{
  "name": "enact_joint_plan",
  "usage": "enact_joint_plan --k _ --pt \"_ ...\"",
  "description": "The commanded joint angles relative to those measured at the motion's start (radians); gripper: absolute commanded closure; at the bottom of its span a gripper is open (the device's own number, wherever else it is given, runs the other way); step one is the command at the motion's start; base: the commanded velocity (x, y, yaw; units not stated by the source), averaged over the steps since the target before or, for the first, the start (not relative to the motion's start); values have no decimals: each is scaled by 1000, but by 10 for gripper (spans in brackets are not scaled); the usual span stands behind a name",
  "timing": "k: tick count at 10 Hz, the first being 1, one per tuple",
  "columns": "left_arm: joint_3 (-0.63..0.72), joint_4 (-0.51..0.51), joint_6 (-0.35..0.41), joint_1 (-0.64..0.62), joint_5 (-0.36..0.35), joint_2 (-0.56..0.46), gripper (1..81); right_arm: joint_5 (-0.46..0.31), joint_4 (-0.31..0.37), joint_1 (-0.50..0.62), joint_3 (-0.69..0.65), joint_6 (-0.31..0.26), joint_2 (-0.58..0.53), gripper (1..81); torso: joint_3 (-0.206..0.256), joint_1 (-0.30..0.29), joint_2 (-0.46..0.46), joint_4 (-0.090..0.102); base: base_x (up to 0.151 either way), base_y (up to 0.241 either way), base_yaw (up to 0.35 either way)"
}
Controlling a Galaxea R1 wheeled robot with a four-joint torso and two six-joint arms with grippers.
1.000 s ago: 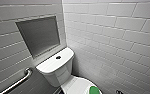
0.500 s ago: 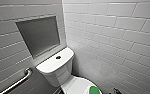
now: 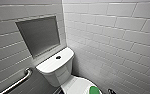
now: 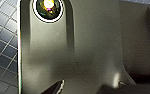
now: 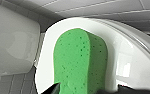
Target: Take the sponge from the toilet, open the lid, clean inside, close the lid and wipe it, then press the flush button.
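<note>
Sponge (image 5: 81, 65) lies flat on the closed lid (image 5: 121, 55), bright green on glossy white. Right gripper (image 5: 83, 90) sits close at the sponge's near end; clenched or released, cannot tell. Step in hand, as I judge it: the pick-up. It wants a grip across the narrow width, low by the lid, then a straight lift so the foam doesn't skid. Toilet (image 3: 56, 65) tank behind, tiled wall (image 3: 111, 30) around, grab bar (image 3: 18, 81) alongside
</note>
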Motion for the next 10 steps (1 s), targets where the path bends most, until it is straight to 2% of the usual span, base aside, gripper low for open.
enact_joint_plan --k 1,10 --pt "0 -1 -5 -13 63 -9 10 -35 -2 111 -10 1 8 10 0 0 0 0 0 0 0" --pt "-9 -1 -7 -13 63 -6 10 -86 -2 97 -148 -6 129 10 -1 0 0 0 0 0 0"
